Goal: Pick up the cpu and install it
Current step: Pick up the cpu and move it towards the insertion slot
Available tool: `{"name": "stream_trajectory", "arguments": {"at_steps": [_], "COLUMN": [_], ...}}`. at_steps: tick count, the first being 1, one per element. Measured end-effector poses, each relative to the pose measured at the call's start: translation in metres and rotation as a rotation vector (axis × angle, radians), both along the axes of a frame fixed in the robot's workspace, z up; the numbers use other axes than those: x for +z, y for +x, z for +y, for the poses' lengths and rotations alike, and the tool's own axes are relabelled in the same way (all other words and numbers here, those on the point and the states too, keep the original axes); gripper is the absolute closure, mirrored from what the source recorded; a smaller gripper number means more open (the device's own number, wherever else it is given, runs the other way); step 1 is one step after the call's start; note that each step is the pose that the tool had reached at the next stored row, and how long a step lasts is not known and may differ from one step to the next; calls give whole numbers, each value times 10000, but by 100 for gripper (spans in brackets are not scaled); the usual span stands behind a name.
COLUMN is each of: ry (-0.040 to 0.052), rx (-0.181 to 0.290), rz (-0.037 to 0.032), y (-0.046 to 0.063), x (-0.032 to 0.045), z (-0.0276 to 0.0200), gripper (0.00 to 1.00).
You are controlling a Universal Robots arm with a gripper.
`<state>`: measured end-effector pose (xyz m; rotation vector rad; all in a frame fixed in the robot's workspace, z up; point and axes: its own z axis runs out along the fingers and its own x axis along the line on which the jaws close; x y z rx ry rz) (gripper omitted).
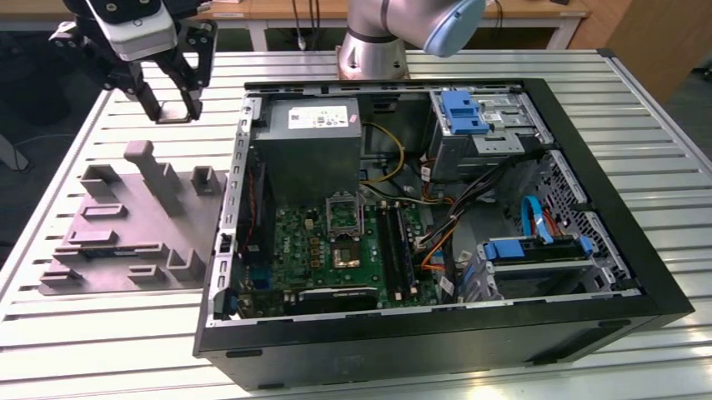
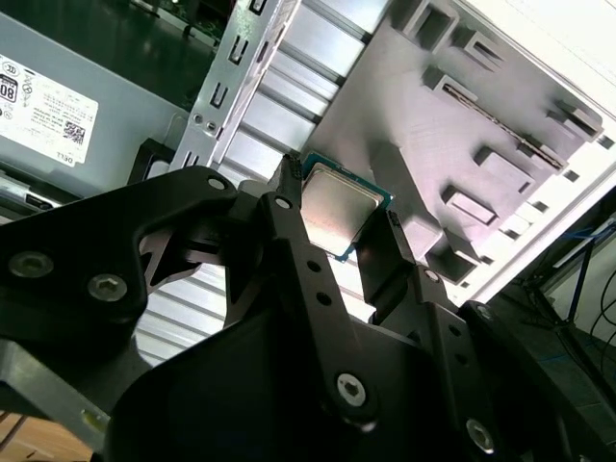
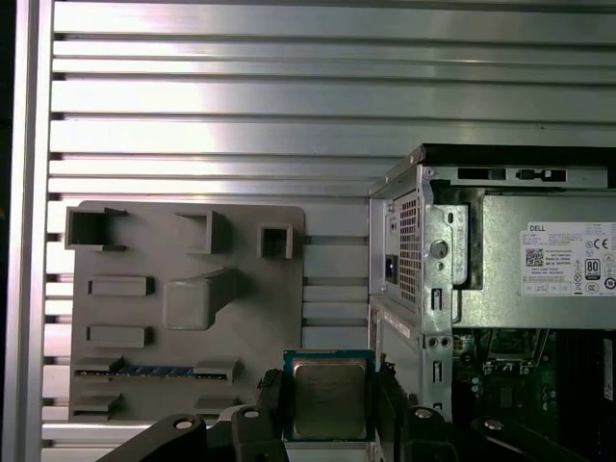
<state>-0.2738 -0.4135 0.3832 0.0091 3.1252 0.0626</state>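
Cpu: We saw the cpu pinched by two opposite edges, with its pale silver top facing the camera in both wrist views and a thin green rim showing around it.
Cpu's place: It was lifted off the counter and touched nothing but the fingers. In the exterior view it hung over the slats at the far end, to the exterior view's left of the computer case.
Gripper: The gripper was clenched on the cpu, one black finger on each side, pointing down at the counter.
Grey plastic block: The grey plastic block lay flat on the counter just beside the case's left wall. Its upright posts and shallow pockets sat on the near side of the gripper, apart from it.
Computer case: It lay on its side with the panel off, so we looked down into the open interior.
Power supply: The large grey metal box with a white label sat in the far corner of the case, the part of the case nearest the gripper.
Motherboard: The green motherboard lay on the case floor in front of that box, well apart from the cpu.
Drive bays: Two blue-tabbed carriers were at the exterior view's right of the case.
Arm: Its silver base stood on the counter behind the case.
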Motion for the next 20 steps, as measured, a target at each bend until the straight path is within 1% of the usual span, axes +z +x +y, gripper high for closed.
{"name": "stream_trajectory", "arguments": {"at_steps": [20], "ry": [-1], "rx": [0], "rz": [2], "y": [77], "x": [1], "z": [0], "gripper": [53]}}
